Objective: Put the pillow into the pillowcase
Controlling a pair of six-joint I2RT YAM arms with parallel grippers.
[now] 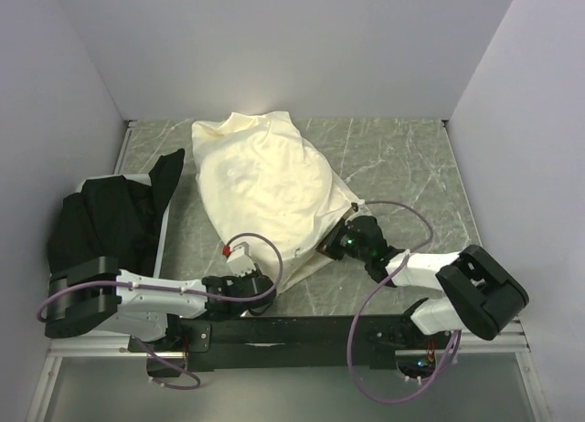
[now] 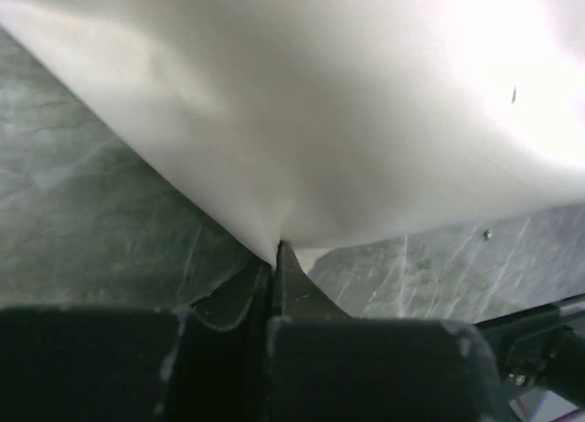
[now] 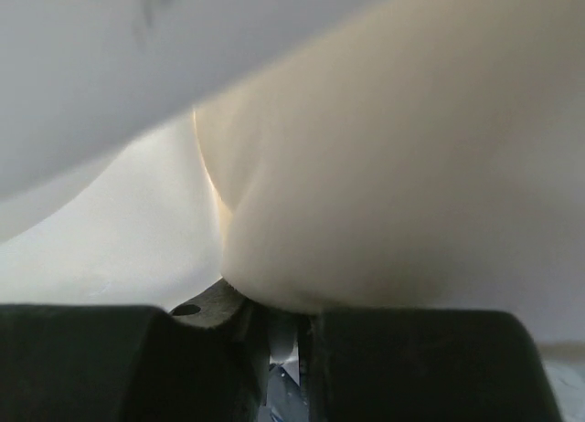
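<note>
Two tight pinches: left gripper (image 2: 277, 253) and right gripper (image 3: 281, 321) each clamp the pillowcase (image 1: 260, 180) hem. The case lies just right of the black cloth heap (image 1: 105, 221), pillow (image 3: 393, 194) seemingly mostly inside. Next, the hem likely needs tugging over the pillow's near end.

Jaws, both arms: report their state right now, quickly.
Left gripper: jaws shut on a pinch of the pillowcase edge.
Right gripper: jaws closed on cream fabric, apparently the pillowcase too.
</note>
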